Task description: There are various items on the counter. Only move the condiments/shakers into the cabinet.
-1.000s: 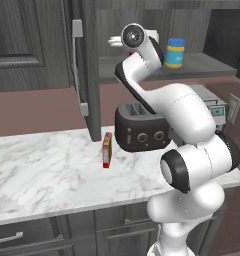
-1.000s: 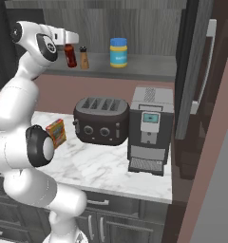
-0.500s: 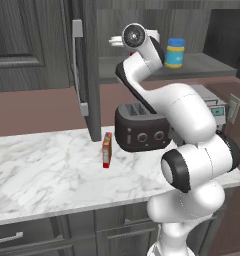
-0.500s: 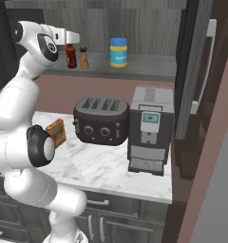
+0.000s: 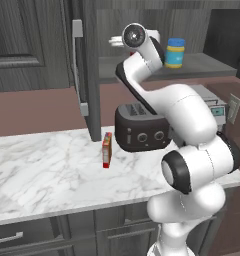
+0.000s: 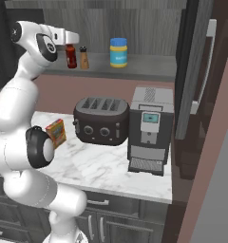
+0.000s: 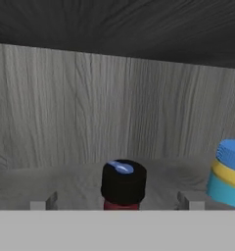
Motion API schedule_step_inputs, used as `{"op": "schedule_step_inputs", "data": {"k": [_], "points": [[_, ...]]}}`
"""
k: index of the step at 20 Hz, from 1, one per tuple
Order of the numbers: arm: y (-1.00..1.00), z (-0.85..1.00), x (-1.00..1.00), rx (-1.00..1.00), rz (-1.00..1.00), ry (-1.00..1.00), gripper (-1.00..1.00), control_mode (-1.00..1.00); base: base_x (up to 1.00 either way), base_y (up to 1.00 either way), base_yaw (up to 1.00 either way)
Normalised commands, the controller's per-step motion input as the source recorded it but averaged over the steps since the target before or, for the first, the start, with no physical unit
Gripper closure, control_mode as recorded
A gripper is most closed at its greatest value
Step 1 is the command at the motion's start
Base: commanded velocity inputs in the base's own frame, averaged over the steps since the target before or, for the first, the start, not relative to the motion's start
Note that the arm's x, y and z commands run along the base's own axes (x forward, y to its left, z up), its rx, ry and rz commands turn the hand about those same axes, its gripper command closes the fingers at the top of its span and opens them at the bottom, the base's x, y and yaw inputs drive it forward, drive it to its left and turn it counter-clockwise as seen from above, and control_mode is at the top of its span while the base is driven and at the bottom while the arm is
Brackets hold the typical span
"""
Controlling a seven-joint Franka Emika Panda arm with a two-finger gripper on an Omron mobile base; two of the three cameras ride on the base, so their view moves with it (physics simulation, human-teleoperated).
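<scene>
My gripper (image 6: 72,38) reaches into the cabinet (image 6: 149,66) and is open. In the hand view its fingertips (image 7: 52,200) stand wide on either side of the dark red, black-capped bottle (image 7: 123,182) without touching it. The bottle (image 6: 71,56) stands upright on the shelf, with the small brown shaker (image 6: 83,58) just to its right. Further right stands the blue-lidded jar (image 6: 118,52), also seen from the left base (image 5: 175,52) and the hand (image 7: 229,174). The red-orange box (image 5: 107,150) stands on the marble counter (image 5: 42,175).
A dark toaster (image 6: 100,121) and a coffee machine (image 6: 149,130) stand on the counter under the shelf. The tall cabinet door (image 5: 87,75) with its silver handle hangs open at the left of the shelf; another door (image 6: 196,71) stands at the right.
The fingers have spread apart and let go of the dark red bottle, which stays standing on the shelf. The arm has barely moved.
</scene>
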Motion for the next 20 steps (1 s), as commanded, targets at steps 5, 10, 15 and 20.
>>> {"op": "schedule_step_inputs", "data": {"k": [5, 10, 15, 20], "points": [[0.0, -0.1, -0.95, 0.0, 0.0, -0.07, -1.0, -1.0, 0.0, 0.0, 0.0], [0.0, -0.14, -1.0, 0.0, 0.0, -0.18, -1.0, -1.0, 0.0, 0.0, 0.0], [-0.14, -0.31, -1.0, 0.0, 0.0, -0.12, -1.0, -1.0, 0.0, 0.0, 0.0], [-0.44, -0.53, -1.0, 0.0, 0.0, -0.07, -1.0, -1.0, 0.0, 0.0, 0.0]]}}
